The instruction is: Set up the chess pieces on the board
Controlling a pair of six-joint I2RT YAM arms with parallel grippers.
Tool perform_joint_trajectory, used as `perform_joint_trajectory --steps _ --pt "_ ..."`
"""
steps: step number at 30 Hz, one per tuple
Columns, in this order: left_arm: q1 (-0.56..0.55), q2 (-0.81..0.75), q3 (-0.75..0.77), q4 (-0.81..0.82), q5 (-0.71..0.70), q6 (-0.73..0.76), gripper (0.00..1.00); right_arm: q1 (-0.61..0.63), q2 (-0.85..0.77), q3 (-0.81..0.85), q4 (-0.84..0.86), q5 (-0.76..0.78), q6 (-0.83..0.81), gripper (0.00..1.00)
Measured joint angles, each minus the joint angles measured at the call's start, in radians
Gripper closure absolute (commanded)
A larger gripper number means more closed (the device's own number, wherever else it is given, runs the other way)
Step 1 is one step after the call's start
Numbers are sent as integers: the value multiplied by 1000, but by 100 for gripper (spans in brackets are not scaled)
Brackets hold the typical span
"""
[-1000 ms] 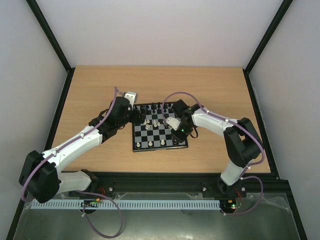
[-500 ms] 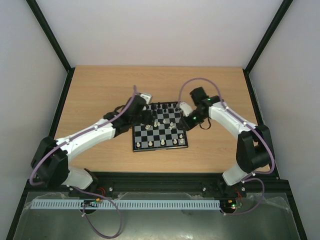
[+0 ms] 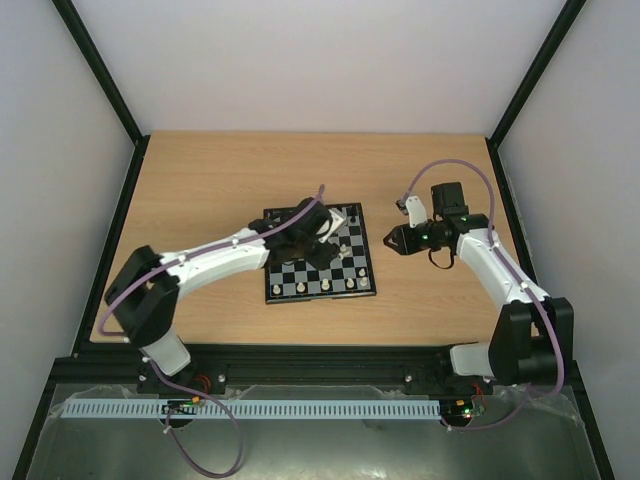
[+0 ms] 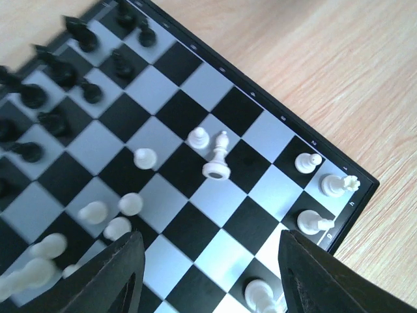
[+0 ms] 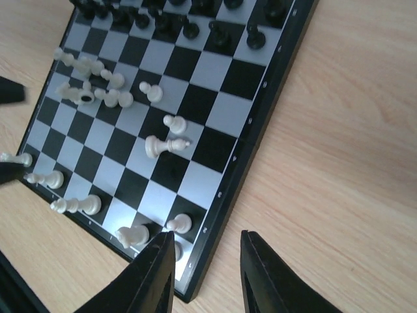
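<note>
Overhead view: I am watching the two arms trade places around the board point(image 3: 318, 297), which is sitting mid-worktop point(image 3: 200, 180). A second ago the right arm point(image 3: 480, 255) was reaching over the board's right half and the left arm point(image 3: 215, 262) was waiting at its left edge. Now the right arm is hanging over bare wood to the board's right, and the left arm is stretching across the board's centre.

Right wrist view: the right claw point(image 5: 207, 238) is showing a narrow gap with nothing in it and is hovering just off the board's edge. I am reading this as the right arm finishing its turn and making room.

Left wrist view: the left claw point(image 4: 210, 238) is standing wide and holding nothing, looking down on the white side of the board.

Black pieces point(image 4: 81, 32) are crowding the far rows, seemingly close to their places. White pieces point(image 4: 130, 203) are sitting loose across the middle squares, and only a few are standing along the near edge. One fallen piece point(image 4: 218, 156) appears to be lying on its side near the centre, just beside an upright pawn point(image 4: 197, 137).

I am judging that the handover is putting the left arm in charge of the next pick, probably from those stray white pieces. The white ranks are looking far from done. The pieces are standing close together, so a wide claw coming down could be knocking neighbours over.
</note>
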Motion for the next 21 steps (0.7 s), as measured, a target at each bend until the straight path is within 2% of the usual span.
perform_joint_trajectory --steps 10,21 --pt "-1 279 180 -79 77 43 44 -3 -11 -9 43 1 16 70" --pt "-1 399 281 -115 66 63 50 -3 -10 -14 44 1 16 70"
